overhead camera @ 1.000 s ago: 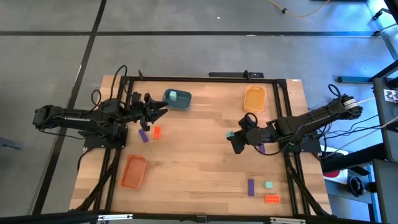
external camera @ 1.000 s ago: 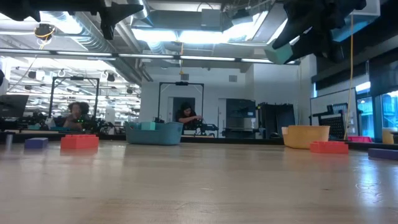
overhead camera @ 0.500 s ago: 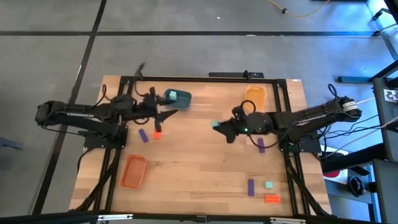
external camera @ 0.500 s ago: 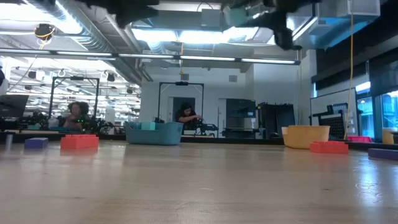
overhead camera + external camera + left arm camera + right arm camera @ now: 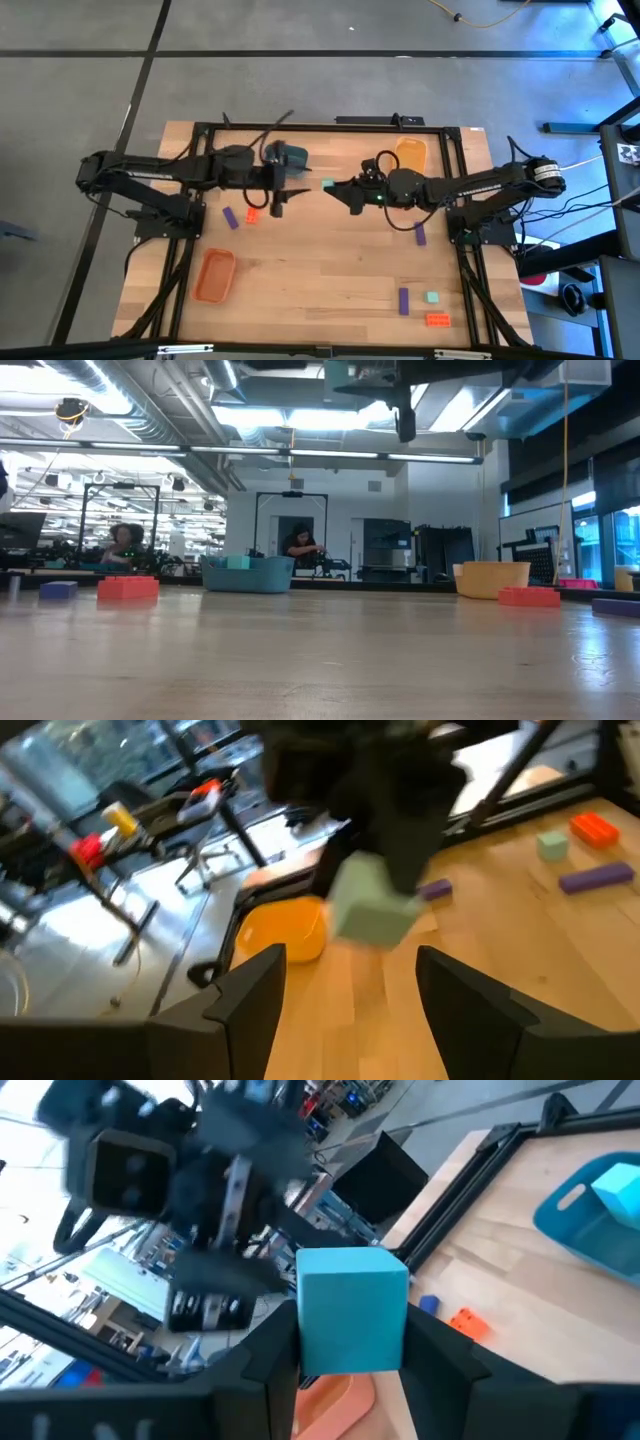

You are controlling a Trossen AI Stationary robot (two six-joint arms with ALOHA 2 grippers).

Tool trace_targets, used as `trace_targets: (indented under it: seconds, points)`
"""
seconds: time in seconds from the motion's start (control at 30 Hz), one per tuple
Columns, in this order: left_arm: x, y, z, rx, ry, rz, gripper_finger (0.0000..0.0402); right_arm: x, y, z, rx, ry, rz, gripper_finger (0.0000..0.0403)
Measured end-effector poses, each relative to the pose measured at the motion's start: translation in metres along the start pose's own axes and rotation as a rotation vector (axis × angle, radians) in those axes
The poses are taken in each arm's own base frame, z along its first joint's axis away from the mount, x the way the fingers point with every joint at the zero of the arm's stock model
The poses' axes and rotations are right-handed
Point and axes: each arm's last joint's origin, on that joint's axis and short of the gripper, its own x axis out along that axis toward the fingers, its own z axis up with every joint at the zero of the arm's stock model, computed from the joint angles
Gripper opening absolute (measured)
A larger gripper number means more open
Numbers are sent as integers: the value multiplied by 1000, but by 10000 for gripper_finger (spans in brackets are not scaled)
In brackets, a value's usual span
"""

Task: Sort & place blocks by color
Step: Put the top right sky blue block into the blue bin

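Observation:
My right gripper (image 5: pixel 334 187) hovers over the table's middle, shut on a pale teal block (image 5: pixel 327 184), which fills the space between its fingers in the right wrist view (image 5: pixel 352 1312). My left gripper (image 5: pixel 283 192) faces it from the left, close by, open with nothing between its fingers (image 5: pixel 350 1010); the left wrist view shows the held block (image 5: pixel 372 910) just ahead. Another teal block (image 5: pixel 276 153) lies in the blue tray (image 5: pixel 296 160). A purple block (image 5: pixel 230 216) and an orange-red block (image 5: pixel 251 212) lie flat on the table at the left. My right gripper pinches the teal block by two opposite sides (image 5: pixel 306 1330) between its two fingers. The fingers lie about level and point toward the table's left. The block is lifted clear, well above the table top.
A yellow-orange tray (image 5: pixel 408 156) stands at the far right and an orange tray (image 5: pixel 214 275) at the near left. A purple block (image 5: pixel 420 233) lies at the right; a purple (image 5: pixel 403 300), a teal (image 5: pixel 431 297) and an orange-red block (image 5: pixel 437 319) lie near the right front corner.
My right gripper has carried the teal block toward the table's left, from the right side to the middle, tipping up to level. My left gripper has gone right toward it, past the blue tray, rolling about its own line.

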Motion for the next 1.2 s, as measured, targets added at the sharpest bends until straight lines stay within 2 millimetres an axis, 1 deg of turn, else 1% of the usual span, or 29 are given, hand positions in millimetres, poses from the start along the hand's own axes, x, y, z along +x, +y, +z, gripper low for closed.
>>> trace_targets:
  seconds: [0.17, 0.37, 0.57, 0.63, 0.73, 0.9, 1.03, 1.2]
  points:
    - [18, -15, 7, 74, 0, -48, 219, 2, -2, 5, 5, -22, 11, 137]
    - [32, -23, 10, 89, -1, 76, 219, 2, -3, 6, -9, -12, 25, 137]
    - [33, -23, 10, 87, 23, 145, 218, 2, -3, 6, -12, -10, 27, 137]
    - [31, -21, 10, 85, 43, 185, 218, 2, -2, 5, -13, 14, 49, 137]
    - [29, -20, 11, 79, 37, 198, 219, 2, 0, 6, -11, 8, 63, 137]
    - [29, -21, 12, 78, 21, 163, 218, 1, 3, 8, -9, 1, 105, 137]
    - [33, -25, 10, 81, 22, 129, 218, 2, 3, 7, -11, 11, 106, 137]
    - [37, -25, 11, 68, -8, 141, 218, 2, 4, 7, -7, 17, 117, 137]
